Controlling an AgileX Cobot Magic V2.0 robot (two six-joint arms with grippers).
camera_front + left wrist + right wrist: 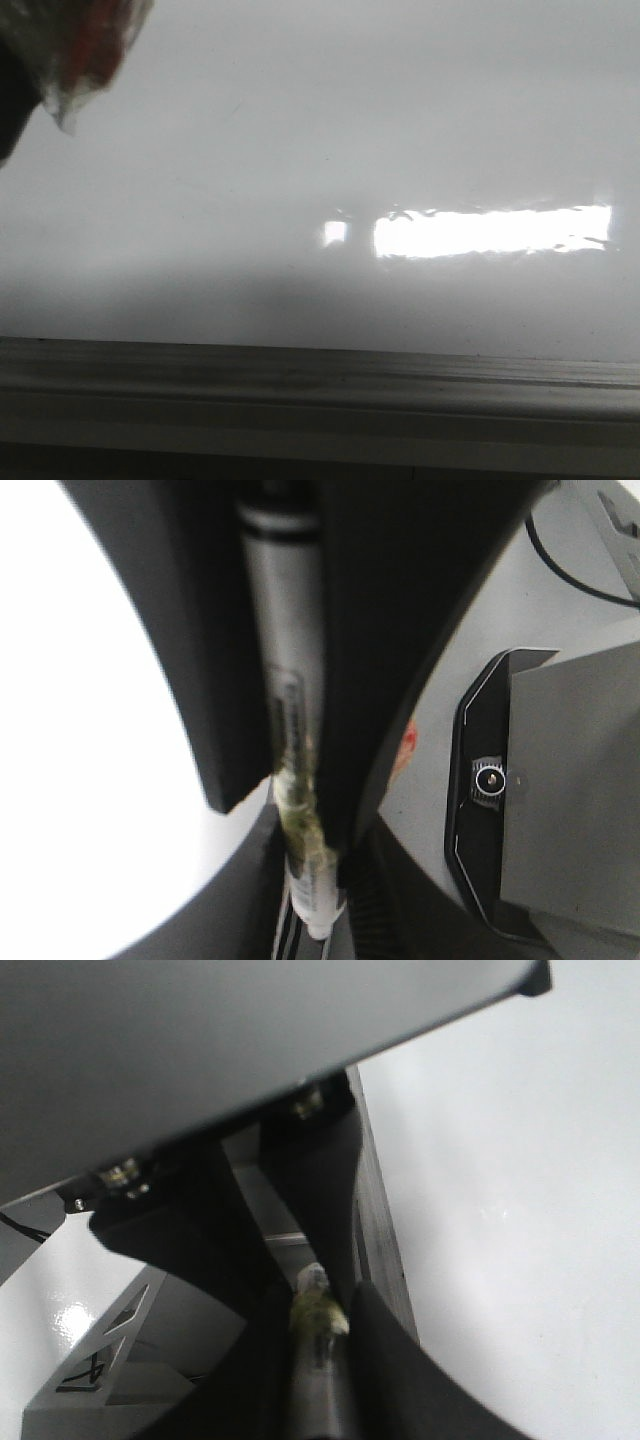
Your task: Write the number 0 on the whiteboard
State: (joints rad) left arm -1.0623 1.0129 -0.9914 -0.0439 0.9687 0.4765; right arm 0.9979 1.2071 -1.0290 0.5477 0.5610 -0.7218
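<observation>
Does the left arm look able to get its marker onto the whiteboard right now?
Likely yes: the marker sits clamped in the left jaws, and the whiteboard shows nothing in the way on its surface.

Bright rectangular light glare [492, 231], dim grey surroundings

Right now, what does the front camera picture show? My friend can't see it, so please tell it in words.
A glossy whiteboard fills the view, with no number 0 on it yet. A bright window glare shines on it, and a grey frame edge runs along the bottom.
</observation>
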